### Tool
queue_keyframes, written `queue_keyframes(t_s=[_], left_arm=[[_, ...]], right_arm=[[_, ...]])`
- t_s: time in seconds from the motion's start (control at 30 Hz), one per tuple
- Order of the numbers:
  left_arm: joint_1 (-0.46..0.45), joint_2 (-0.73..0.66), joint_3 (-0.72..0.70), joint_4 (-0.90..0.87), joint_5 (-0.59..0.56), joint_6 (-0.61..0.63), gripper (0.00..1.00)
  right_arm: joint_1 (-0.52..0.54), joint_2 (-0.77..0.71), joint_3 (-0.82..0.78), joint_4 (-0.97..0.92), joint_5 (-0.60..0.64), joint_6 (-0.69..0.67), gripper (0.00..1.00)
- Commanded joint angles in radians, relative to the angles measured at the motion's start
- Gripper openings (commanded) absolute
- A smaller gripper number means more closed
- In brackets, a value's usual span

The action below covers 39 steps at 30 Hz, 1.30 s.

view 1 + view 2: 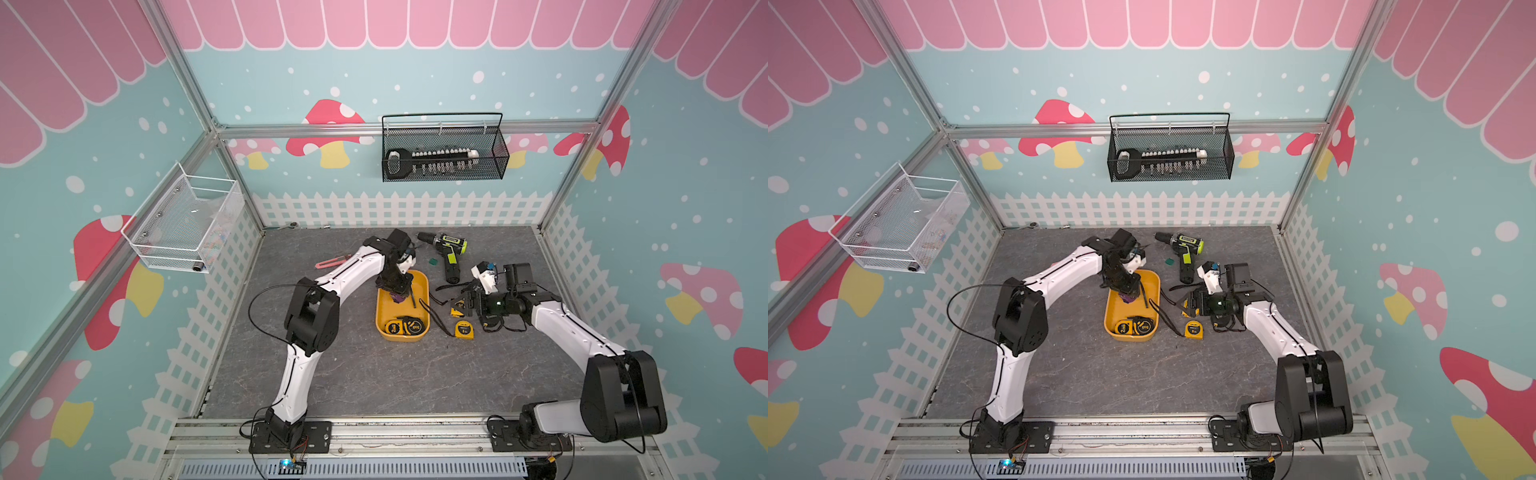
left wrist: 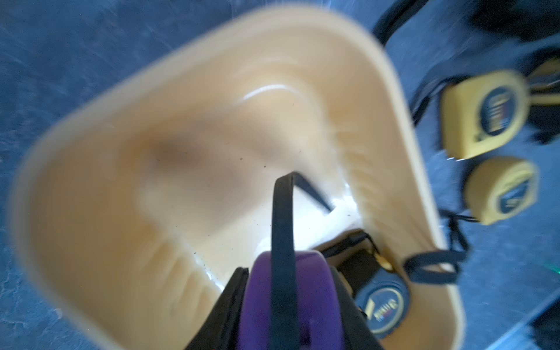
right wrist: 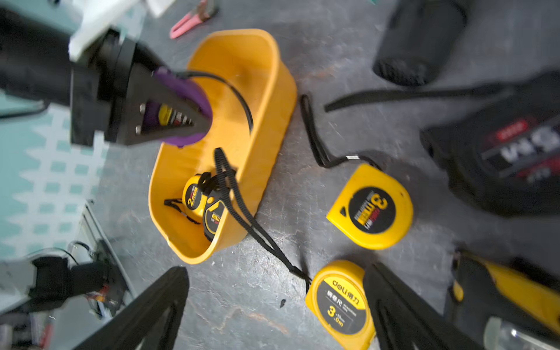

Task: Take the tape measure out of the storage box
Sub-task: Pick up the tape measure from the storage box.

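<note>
At twelve o'clock in the storage box (image 1: 420, 282), the left gripper (image 3: 203, 118) clamped a purple tape measure (image 3: 185, 88), best lifted straight up.

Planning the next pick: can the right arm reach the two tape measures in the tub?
Probably yes: the two tape measures lie uncovered at the storage box's near end, the left tool holds the purple tape measure over its far end; the right tool is open nearby.

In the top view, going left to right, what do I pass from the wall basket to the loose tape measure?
White mesh basket → pink-handled tool → storage box → yellow tape measure on the table
</note>
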Motion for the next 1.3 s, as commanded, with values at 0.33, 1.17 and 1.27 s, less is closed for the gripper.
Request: queue_keyframes(t_s=[0.33, 1.17, 1.27], left_arm=[[0.067, -0.075, -0.089, 0.048, 0.664, -0.061, 0.25], [-0.004, -0.115, -0.127, 0.026, 0.83, -0.071, 0.25], [-0.006, -0.114, -0.126, 0.024, 0.841, -0.069, 0.26]], right_arm=[[0.281, -0.154, -0.003, 0.141, 0.176, -0.324, 0.99], [0.415, 0.085, 0.134, 0.24, 0.283, -0.41, 0.93], [0.416, 0.076, 0.115, 0.271, 0.29, -0.399, 0.86]])
